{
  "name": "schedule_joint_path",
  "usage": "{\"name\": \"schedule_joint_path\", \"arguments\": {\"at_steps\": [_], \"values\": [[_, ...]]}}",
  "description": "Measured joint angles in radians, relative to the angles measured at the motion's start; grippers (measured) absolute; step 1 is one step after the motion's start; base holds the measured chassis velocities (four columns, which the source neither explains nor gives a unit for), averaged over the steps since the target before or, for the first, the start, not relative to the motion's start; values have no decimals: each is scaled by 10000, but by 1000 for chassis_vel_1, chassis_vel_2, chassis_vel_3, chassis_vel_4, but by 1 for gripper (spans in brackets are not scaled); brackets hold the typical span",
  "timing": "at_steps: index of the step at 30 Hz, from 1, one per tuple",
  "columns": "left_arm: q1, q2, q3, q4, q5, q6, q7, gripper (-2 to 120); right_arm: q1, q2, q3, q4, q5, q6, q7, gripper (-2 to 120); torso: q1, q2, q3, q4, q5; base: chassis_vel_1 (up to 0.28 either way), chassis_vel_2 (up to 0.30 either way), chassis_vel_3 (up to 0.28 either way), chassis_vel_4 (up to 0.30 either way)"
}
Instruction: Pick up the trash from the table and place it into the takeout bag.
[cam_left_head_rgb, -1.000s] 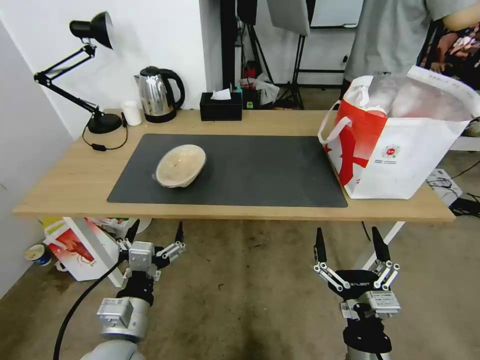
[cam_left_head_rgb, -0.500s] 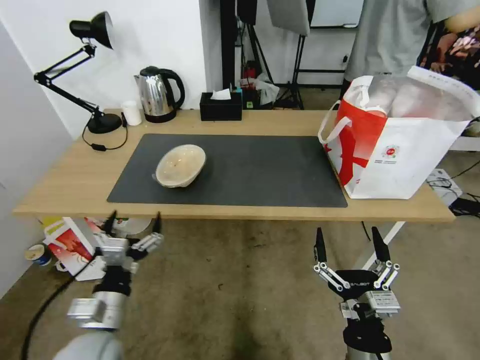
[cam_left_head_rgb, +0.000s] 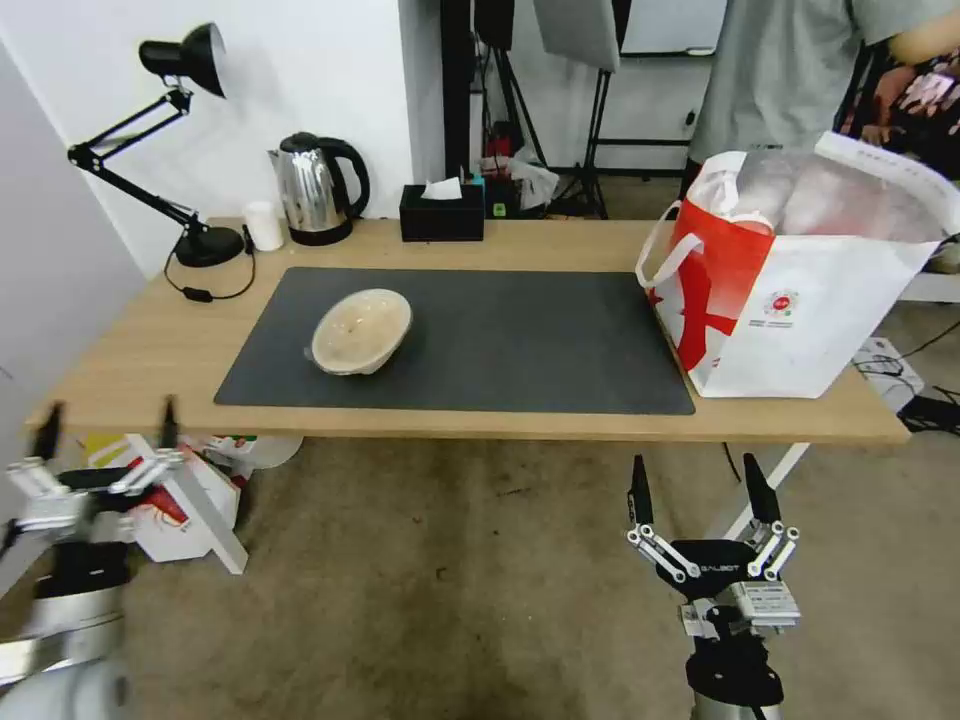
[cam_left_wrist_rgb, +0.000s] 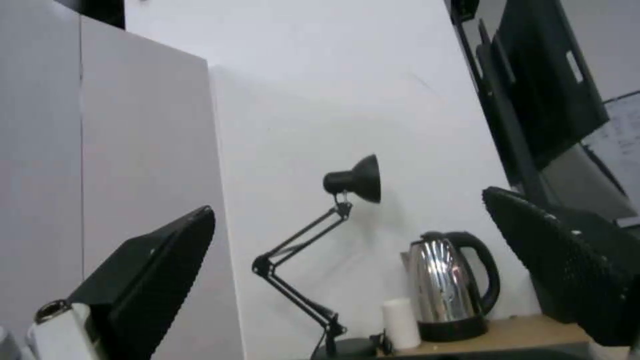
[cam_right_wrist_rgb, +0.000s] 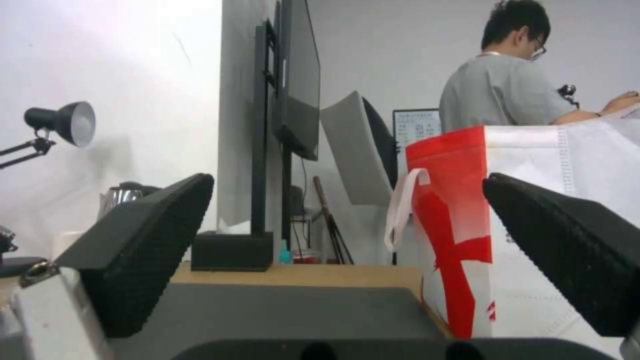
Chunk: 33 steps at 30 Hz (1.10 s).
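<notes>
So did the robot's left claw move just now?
Yes. The left gripper has swung out to the robot's left. Before, it sat below the bowl; now it is at the table's left corner, fingers open.

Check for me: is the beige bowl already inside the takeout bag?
No, the beige bowl sits on the grey mat, apart from the takeout bag.
</notes>
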Motion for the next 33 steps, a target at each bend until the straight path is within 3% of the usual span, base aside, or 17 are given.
{"name": "schedule_joint_path", "arguments": {"at_steps": [2, 4, 7, 23, 29, 33], "values": [[-47, 92, -208, -298, -349, 50, 312, 100, 0, 1, 1, 0, 0, 0, 0, 100, -1, 1, -1, -4, 25, 0, 0, 0, 0], [-48, 102, -222, -389, -403, 129, 385, 100, 0, 0, 2, 0, 1, 0, 0, 100, -1, 3, -1, -4, 1, 0, 0, 0, 0], [-47, 143, -216, -496, -408, 221, 403, 100, 0, 0, 0, -1, 1, 0, 0, 100, 0, 2, 0, -3, 16, 0, 0, 0, 0], [-250, 975, 614, -1514, -215, 1428, 764, 100, 0, 0, 0, -1, 1, 0, 0, 100, 0, 2, 0, -3, 12, 0, 0, 0, 0], [-369, 1055, 780, -1599, -81, 1606, 765, 100, 0, 0, 0, -1, 0, 0, 0, 100, 0, 2, 0, -2, 11, 0, 0, 0, 0], [-400, 1447, 841, -1760, 0, 1971, 765, 100, 0, 0, 0, -1, 0, 0, 0, 100, 0, 1, 0, -2, 11, 0, 0, 0, 0]]}}
